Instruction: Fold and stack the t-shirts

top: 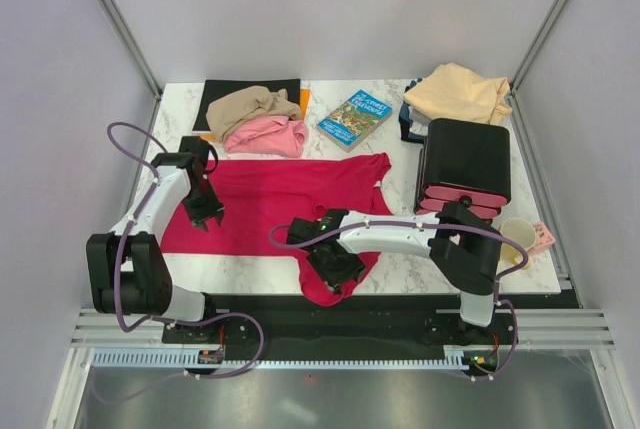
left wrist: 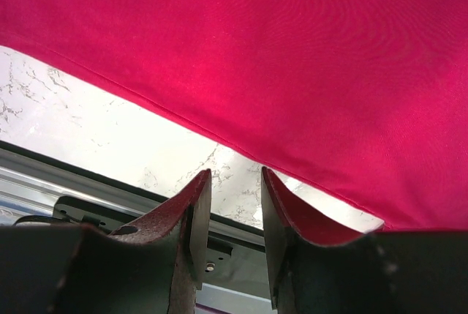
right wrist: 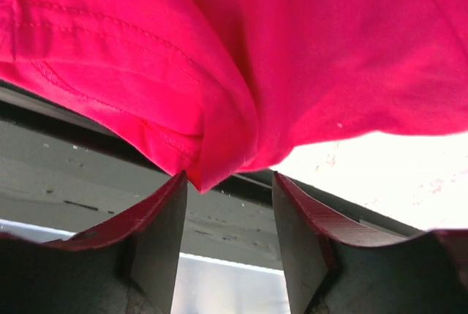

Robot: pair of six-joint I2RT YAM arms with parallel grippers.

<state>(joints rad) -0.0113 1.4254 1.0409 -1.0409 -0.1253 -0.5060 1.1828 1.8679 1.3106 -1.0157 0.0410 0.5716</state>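
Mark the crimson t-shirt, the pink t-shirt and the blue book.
crimson t-shirt (top: 270,204), top view, middle of its spread-out body
pink t-shirt (top: 268,136), top view, centre of the crumpled bundle
blue book (top: 355,119), top view, middle of its cover

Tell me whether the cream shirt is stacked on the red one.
No, the cream shirt sits crumpled at the far right corner, apart from the spread red shirt.

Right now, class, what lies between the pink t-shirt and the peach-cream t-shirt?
The blue book lies between them, as the top view shows.
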